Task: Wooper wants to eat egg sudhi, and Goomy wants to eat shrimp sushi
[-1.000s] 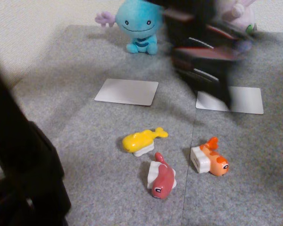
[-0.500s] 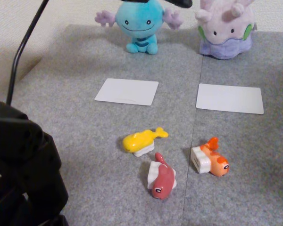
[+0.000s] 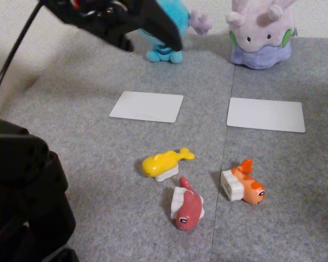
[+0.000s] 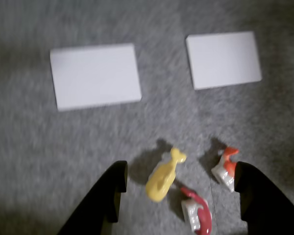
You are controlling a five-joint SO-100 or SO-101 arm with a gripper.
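In the fixed view, Wooper (image 3: 177, 13), a light-blue plush, stands at the back and is partly covered by my black gripper (image 3: 167, 33), which hangs high in front of it. Goomy (image 3: 261, 33), the lavender plush, stands at the back right. The yellow egg sudhi (image 3: 165, 162) and the orange shrimp sushi (image 3: 243, 185) lie on the grey mat near the front. In the wrist view my gripper (image 4: 181, 171) is open and holds nothing, high above the egg sudhi (image 4: 164, 178), with the shrimp sushi (image 4: 226, 169) by the right finger.
Two white cards lie on the mat, one (image 3: 146, 106) in front of Wooper and one (image 3: 266, 114) in front of Goomy. A dark red sushi toy (image 3: 187, 206) lies just in front of the egg sudhi. The arm's black base (image 3: 22, 202) fills the lower left corner.
The arm has swung from in front of Goomy, up out of view, then down to the left in front of Wooper. Goomy is uncovered. The sushi toys have not moved.
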